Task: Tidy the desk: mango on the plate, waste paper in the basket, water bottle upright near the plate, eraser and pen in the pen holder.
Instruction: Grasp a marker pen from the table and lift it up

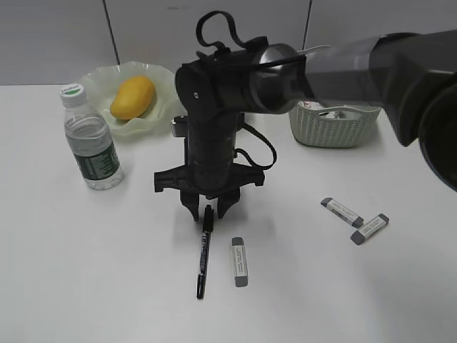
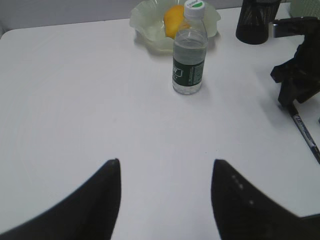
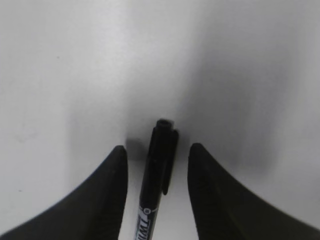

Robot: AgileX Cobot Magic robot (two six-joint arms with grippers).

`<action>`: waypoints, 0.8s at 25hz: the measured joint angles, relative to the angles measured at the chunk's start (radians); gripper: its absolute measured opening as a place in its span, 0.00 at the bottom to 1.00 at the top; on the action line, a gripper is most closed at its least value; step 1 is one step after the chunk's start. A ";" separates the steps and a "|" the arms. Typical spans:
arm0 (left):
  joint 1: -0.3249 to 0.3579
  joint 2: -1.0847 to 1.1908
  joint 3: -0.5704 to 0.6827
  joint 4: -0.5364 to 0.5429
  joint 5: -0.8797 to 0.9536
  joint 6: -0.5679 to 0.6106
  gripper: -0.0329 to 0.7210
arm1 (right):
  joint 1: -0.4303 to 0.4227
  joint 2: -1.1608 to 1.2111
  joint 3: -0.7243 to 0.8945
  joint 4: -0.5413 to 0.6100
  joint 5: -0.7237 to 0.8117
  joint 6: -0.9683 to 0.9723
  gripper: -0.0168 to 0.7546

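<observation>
Spanning everything, plain white desk point(image 1: 86, 286)

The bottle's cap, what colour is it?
White, with a green patch on top. The water bottle shows its cap best in the left wrist view.

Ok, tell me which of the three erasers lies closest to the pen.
The eraser lying alone beside the pen, just to its right. The other two sit together far off to the right.
</observation>
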 joint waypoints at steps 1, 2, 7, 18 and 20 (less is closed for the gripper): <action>0.000 0.000 0.000 -0.012 0.000 0.000 0.63 | 0.000 0.007 -0.001 0.000 -0.001 0.000 0.45; 0.000 0.000 0.000 -0.012 0.000 0.000 0.63 | 0.000 0.013 -0.001 0.001 -0.001 0.000 0.45; 0.000 0.000 0.000 -0.012 0.000 0.000 0.61 | 0.000 0.023 -0.001 0.012 -0.002 0.000 0.39; 0.000 0.000 0.000 -0.012 0.000 0.000 0.61 | 0.029 -0.038 -0.001 -0.146 -0.008 0.010 0.20; 0.000 0.000 0.000 -0.012 0.000 0.000 0.61 | 0.033 -0.084 -0.001 -0.157 -0.040 0.016 0.20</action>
